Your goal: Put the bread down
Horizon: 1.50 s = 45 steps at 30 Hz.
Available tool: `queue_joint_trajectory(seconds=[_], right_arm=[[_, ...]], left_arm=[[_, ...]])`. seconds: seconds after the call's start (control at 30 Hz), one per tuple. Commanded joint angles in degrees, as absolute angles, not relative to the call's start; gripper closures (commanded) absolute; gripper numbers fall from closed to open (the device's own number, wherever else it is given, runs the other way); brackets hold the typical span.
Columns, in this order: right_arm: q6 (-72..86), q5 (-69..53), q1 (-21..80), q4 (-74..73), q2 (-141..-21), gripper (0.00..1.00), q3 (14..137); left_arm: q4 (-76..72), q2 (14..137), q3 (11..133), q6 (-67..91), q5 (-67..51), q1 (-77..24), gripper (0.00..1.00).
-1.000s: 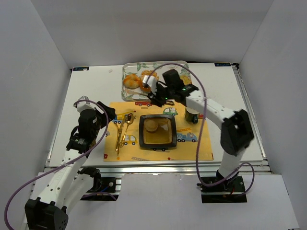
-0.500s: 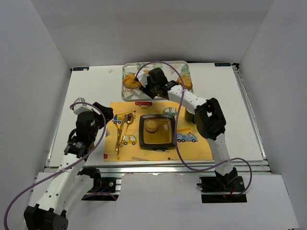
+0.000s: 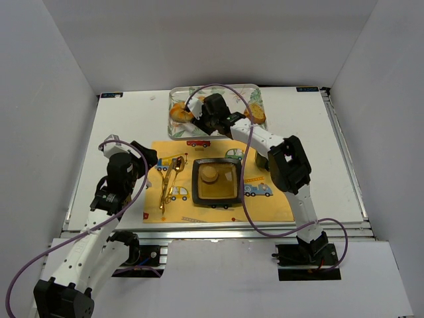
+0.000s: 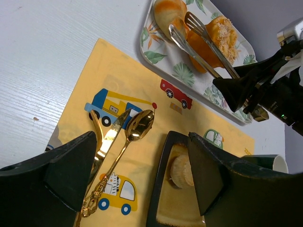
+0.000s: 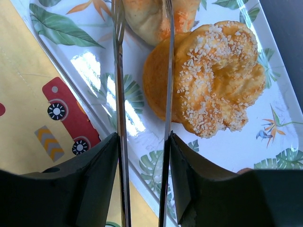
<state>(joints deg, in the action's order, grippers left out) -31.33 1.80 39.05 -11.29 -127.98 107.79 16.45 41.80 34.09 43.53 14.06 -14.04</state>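
Right gripper (image 5: 142,146) is closed partway on a pair of metal tongs (image 5: 119,94), whose two arms run out between its fingers with a gap between them. We see them reach over the leaf-printed tray (image 5: 265,156) at the far side of the table. The bread (image 5: 213,80) nearest the tongs lies on that tray: a golden-orange, flower-shaped bun with pale flakes over its top. One tong arm crosses its edge in the wrist view, though we cannot tell whether they touch. A paler, smoother bun (image 5: 151,16) sits just beyond it between the tong arms, and we count another piece (image 3: 256,116) at the tray's right end. Nearer the arms, a yellow placemat (image 3: 271,202) printed with vehicles carries a black square dish (image 3: 215,200) that holds one small round bun (image 3: 210,173). Gold cutlery (image 4: 137,127) lies left of the dish. A green cup (image 4: 272,163) stands to the dish's right, and we cannot see into it. Our left gripper (image 4: 139,170) hangs above the cutlery, spread wide and holding nothing.
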Motion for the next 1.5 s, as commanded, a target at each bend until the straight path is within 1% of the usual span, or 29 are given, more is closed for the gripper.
queue_joint_trajectory(seconds=[0.0,0.3,0.4,0.53,0.67,0.83,0.87,0.97,1.17,1.47], right_arm=[[-31.9,2.8,39.3,-8.3,-129.7,0.49,109.9],[-30.4,3.4,39.9,-11.2,-132.2,0.49,112.1],[-30.0,3.6,40.2,-12.2,-133.1,0.52,113.5],[-29.8,3.5,40.4,-13.3,-133.2,0.67,114.1],[-29.6,3.1,40.4,-14.7,-133.2,0.76,114.4],[-28.3,0.8,40.2,-16.9,-132.4,0.85,114.6],[-27.7,0.5,40.0,-17.1,-132.0,0.90,114.6],[-24.1,-6.5,38.9,-18.0,-129.0,0.95,114.1],[-15.5,-17.4,35.5,-18.7,-125.3,0.98,113.8],[-7.8,-26.4,32.1,-18.5,-121.7,0.98,111.1]], left_arm=[[16.3,41.7,34.1,43.3,14.4,-13.8,0.13],[17.0,41.7,34.5,43.2,14.5,-13.9,0.13],[17.1,41.7,34.5,43.2,14.6,-13.9,0.13],[17.8,41.2,34.6,43.2,14.9,-13.8,0.13],[17.8,40.7,34.4,43.4,14.9,-13.9,0.13],[17.8,40.5,34.5,43.5,14.9,-13.9,0.13],[17.8,40.5,34.5,43.5,14.9,-13.9,0.13],[18.4,40.4,35.0,43.3,15.2,-13.9,0.13],[18.3,39.6,34.7,43.8,15.4,-13.9,0.13],[18.5,39.0,34.9,44.1,15.4,-13.9,0.13]])
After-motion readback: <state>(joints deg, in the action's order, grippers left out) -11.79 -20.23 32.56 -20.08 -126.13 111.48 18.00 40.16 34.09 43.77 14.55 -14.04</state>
